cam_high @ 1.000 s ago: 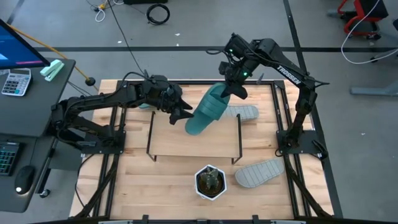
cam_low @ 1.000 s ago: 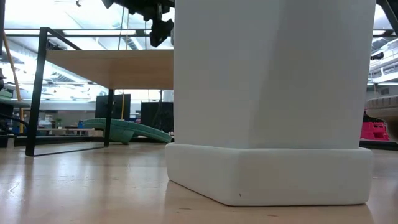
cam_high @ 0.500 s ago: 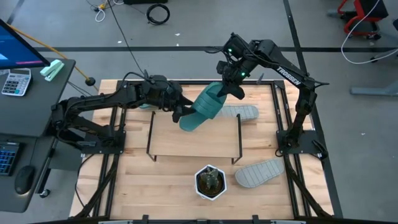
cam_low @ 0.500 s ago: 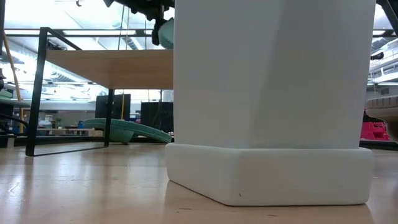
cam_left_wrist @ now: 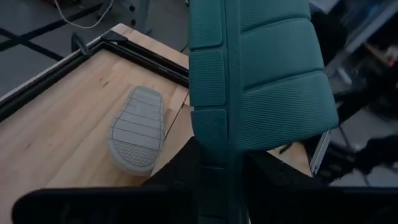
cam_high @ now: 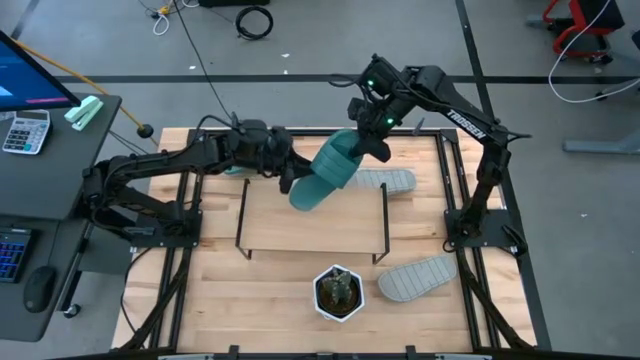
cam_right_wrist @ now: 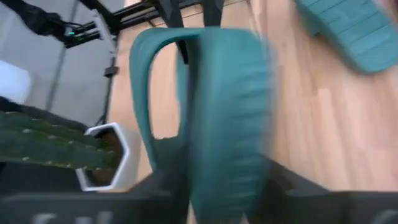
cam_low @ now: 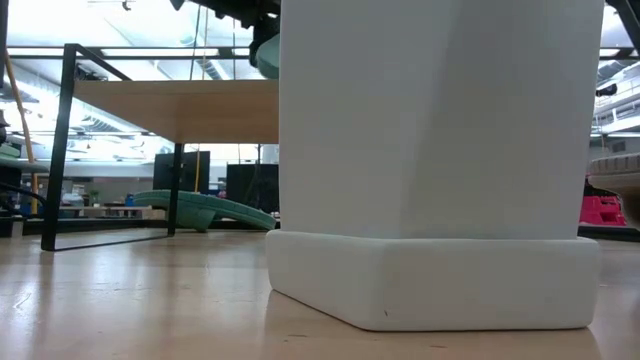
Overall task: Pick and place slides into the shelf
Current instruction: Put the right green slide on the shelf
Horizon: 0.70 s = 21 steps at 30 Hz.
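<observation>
The teal slide (cam_high: 322, 177) hangs tilted over the shelf's (cam_high: 312, 215) back edge, gripped at one end by the left gripper (cam_high: 291, 181), with the right gripper (cam_high: 364, 148) at the other, though its grip cannot be judged. The left wrist view shows its ridged sole (cam_left_wrist: 258, 68) and a grey slide (cam_left_wrist: 137, 127) sole-up on the table (cam_left_wrist: 56, 137). The right wrist view shows its strap (cam_right_wrist: 155, 87), the second teal slide (cam_right_wrist: 348, 28) and a white planter (cam_right_wrist: 109, 163).

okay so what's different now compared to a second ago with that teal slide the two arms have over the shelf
The teal slide has swung up and toward the left gripper, which closed in on its lower end. The right gripper is still at the slide's upper end, so this looks like a handover between the arms, though its grip cannot be judged. Unchanged: the shelf, both grey slides, the potted cactus and the second teal slide behind the shelf.
</observation>
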### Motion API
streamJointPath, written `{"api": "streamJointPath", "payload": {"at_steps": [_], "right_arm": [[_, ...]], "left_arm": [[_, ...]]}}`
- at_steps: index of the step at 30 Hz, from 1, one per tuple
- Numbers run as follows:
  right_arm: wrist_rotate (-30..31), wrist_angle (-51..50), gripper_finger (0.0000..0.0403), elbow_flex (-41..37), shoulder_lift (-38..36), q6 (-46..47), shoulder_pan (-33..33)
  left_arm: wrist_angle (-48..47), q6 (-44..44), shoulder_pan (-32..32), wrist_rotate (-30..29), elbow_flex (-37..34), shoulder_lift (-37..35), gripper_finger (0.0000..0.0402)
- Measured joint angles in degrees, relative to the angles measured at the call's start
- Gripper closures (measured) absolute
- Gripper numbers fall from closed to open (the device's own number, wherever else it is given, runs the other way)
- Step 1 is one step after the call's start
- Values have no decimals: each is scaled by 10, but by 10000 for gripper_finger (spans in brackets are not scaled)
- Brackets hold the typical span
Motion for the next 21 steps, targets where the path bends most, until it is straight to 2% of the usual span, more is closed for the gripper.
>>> {"api": "streamJointPath", "payload": {"at_steps": [4, 9, 14, 21], "right_arm": [[42, 0, 184, 0, -18, -2, 0], [111, 1, 134, 0, -44, -2, -1], [163, -6, 123, 0, -78, 4, -1], [187, -5, 135, 0, -124, 5, -1]], "left_arm": [[16, -83, 0, -11, 0, 0, 315], [56, -169, 0, -35, 0, 0, 315], [69, -235, -1, -69, 0, 0, 315], [60, -287, -41, -171, 0, 0, 315]]}}
